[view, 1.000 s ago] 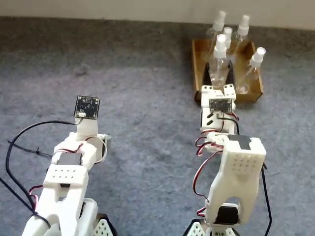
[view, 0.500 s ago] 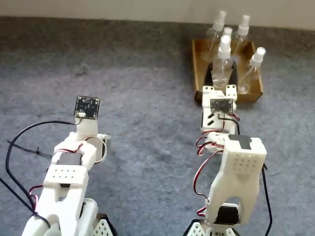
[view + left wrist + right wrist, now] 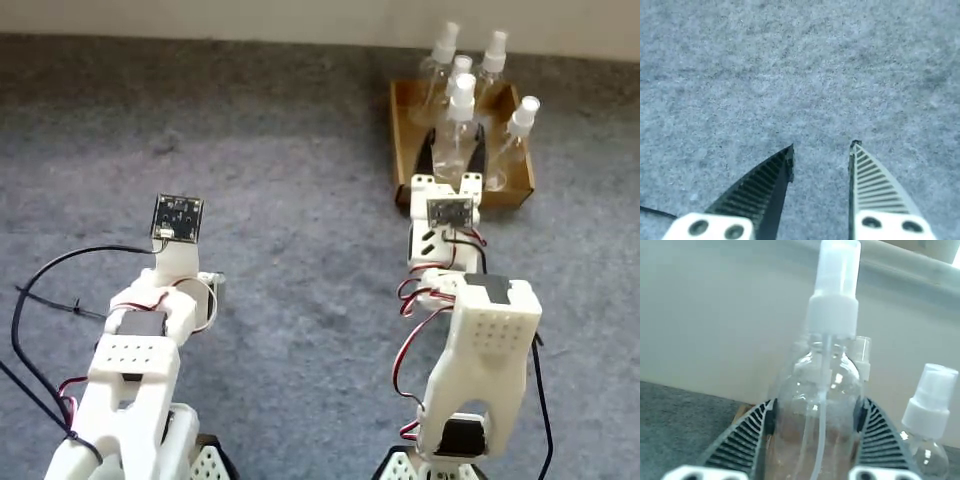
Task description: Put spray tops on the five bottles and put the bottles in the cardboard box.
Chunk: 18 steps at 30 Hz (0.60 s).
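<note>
My right gripper (image 3: 815, 402) is opening around a clear bottle (image 3: 807, 445). The bottle, with its white spray top (image 3: 834, 300) fitted, is upright within the cardboard box (image 3: 401, 130) at the far side of the grey surface (image 3: 250, 150). Four more topped bottles (image 3: 518, 125) stand in the box close around it. My left gripper (image 3: 822, 146) hangs over the surface well away from the box, jaws apart and holding nothing.
</note>
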Tool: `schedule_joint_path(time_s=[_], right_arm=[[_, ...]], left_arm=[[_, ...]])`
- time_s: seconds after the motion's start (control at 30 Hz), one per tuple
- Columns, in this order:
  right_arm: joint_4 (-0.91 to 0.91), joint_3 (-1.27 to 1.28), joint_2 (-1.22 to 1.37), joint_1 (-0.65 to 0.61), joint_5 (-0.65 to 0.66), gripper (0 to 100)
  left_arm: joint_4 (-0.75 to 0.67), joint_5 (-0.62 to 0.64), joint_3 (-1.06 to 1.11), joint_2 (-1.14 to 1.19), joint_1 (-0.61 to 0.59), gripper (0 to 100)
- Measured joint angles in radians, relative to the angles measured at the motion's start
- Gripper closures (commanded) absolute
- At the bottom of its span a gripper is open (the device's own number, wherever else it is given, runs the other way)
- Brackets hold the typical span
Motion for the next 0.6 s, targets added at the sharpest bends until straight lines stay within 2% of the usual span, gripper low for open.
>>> schedule_joint_path(time_s=[0.6], right_arm=[[0.037,0.029,0.000,-0.009,0.000,78.5]], left_arm=[[0.000,0.000,0.000,0.000,0.000,83]])
